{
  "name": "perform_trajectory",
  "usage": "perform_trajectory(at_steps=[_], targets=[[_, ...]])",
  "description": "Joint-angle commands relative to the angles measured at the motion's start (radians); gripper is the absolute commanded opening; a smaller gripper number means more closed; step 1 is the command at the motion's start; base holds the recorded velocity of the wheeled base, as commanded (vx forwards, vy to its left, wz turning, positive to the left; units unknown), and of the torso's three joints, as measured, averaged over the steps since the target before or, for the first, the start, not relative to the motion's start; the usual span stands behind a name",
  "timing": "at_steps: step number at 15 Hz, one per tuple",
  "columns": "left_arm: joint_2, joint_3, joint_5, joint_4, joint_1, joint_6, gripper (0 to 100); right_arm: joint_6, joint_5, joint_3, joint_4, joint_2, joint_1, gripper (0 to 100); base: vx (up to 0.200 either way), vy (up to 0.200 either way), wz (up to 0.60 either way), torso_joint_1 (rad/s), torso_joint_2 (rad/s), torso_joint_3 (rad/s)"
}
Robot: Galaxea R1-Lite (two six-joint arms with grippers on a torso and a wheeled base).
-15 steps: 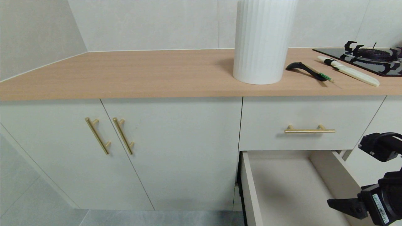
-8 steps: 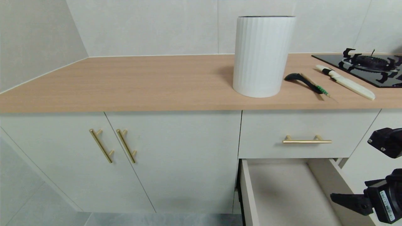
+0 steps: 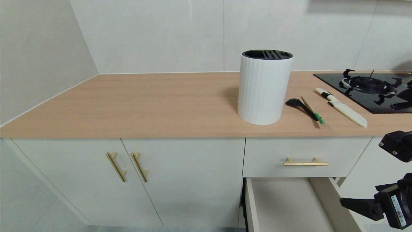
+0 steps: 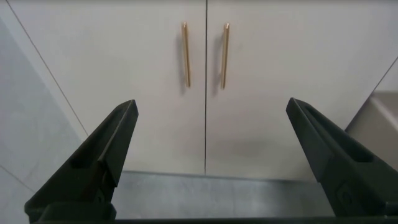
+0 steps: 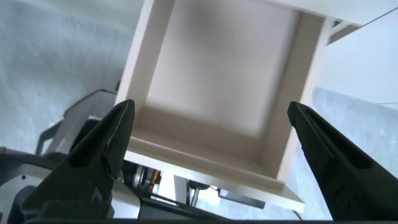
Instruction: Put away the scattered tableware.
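- Head view: white holder (image 3: 264,91) stands up on the counter (image 3: 145,103), slots on top.
- Just R of it lie a black spoon (image 3: 300,107), chopsticks (image 3: 306,102) & a knife (image 3: 342,109). All lie flat, nothing put away yet. Knife is the one nearest the stove (image 3: 363,93).
- Spoon handle & chopsticks lie side by side, prob. touching at the near end. Grab one & the other may get dragged or roll off the edge.
- Knife is thin & flat on the wood, so fingers may slip off it & it could fall.
- Holder is tall. A bump from an arm could tip it.
- Drawer (image 3: 283,206) is pulled out, low down, below the things.
- L wrist view: L gripper (image 4: 211,106) has its fingers wide apart w/ nothing in them. It faces the 2 doors (image 4: 261,93), low near the floor, well away from the things.
- R wrist view: R gripper (image 5: 210,109) has its fingers wide apart too, nothing in them. It hangs over the drawer.
- Both arms are low, so going up they may knock the counter edge or the drawer, I think.
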Motion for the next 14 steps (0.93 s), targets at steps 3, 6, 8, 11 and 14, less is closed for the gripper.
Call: perform_trajectory(at_steps=[3,6,8,11,14], targets=[[0.001,0.000,0.000,-0.001,0.000,-0.001,100,0.001,-0.009,-0.001,-0.051,-0.010,-0.014,100,0.000,0.000,0.00,0.206,-0.48,-0.292],[0.001,0.000,0.000,-0.001,0.000,-0.001,100,-0.019,-0.026,-0.083,-0.169,0.011,-0.050,100,0.000,0.000,0.00,0.133,-0.31,-0.185],[0.001,0.000,0.000,-0.001,0.000,-0.001,100,-0.009,-0.039,-0.341,-0.046,0.160,-0.103,100,0.000,0.000,0.00,0.037,-0.07,-0.039],[0.001,0.000,0.000,0.001,0.000,-0.001,100,0.194,-0.058,-0.551,0.114,0.344,-0.103,100,0.000,0.000,0.00,0.000,0.00,0.000],[0.001,0.000,0.000,-0.001,0.000,-0.001,100,0.217,-0.225,-0.554,0.084,0.474,-0.121,100,0.000,0.000,0.00,0.000,0.00,0.000]])
